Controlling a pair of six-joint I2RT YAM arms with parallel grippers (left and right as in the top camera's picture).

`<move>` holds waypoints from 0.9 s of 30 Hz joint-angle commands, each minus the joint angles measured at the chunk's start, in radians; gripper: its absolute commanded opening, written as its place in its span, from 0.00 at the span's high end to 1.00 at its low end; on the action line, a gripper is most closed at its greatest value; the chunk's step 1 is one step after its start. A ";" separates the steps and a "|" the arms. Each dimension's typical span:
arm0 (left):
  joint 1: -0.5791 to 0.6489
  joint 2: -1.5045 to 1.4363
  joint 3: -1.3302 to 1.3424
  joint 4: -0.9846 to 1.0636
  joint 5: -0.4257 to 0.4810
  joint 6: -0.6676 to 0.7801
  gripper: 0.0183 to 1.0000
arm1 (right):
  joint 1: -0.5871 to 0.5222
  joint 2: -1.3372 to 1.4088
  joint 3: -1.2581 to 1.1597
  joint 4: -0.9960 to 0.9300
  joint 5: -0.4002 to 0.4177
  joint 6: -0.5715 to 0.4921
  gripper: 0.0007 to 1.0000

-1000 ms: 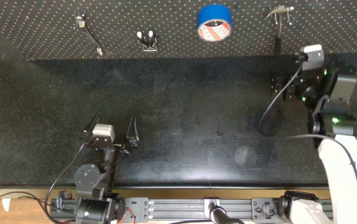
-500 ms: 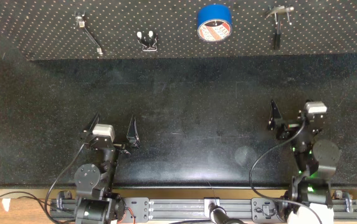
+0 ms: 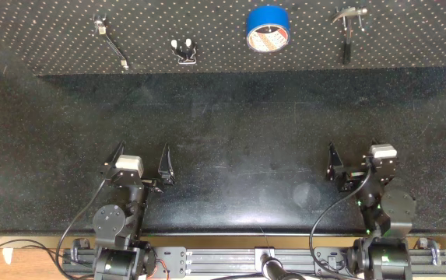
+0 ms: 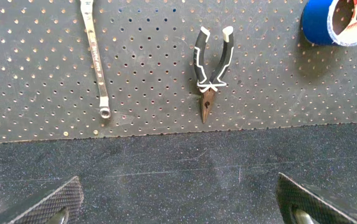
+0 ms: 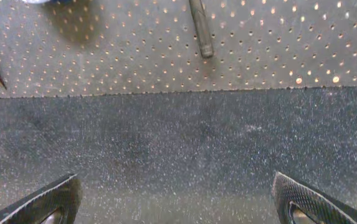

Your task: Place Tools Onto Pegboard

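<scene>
Black speckled mat (image 3: 230, 132), perforated pegboard (image 3: 215, 19) behind

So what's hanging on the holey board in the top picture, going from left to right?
wrench → pliers → blue tape roll → hammer

A hammer handle (image 5: 200, 28) hangs on the pegboard (image 5: 290, 50) above the dark mat (image 5: 178, 143).
</scene>
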 commanded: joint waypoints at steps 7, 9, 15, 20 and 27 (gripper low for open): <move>-0.003 -0.008 -0.001 -0.007 -0.007 -0.016 0.00 | 0.142 -0.194 -0.004 -0.011 0.032 0.007 0.00; -0.003 -0.008 -0.001 -0.007 -0.006 -0.016 0.00 | 0.172 -0.194 -0.004 -0.011 0.032 0.007 0.00; -0.003 -0.008 -0.001 -0.006 -0.007 -0.016 0.00 | 0.181 -0.194 -0.004 -0.008 0.032 0.007 0.00; -0.003 -0.008 -0.001 -0.007 -0.006 -0.016 0.00 | 0.181 -0.194 -0.004 -0.008 0.032 0.007 0.00; 0.045 -0.007 -0.001 -0.007 -0.006 -0.016 0.00 | 0.181 -0.194 -0.004 -0.008 0.032 0.007 0.00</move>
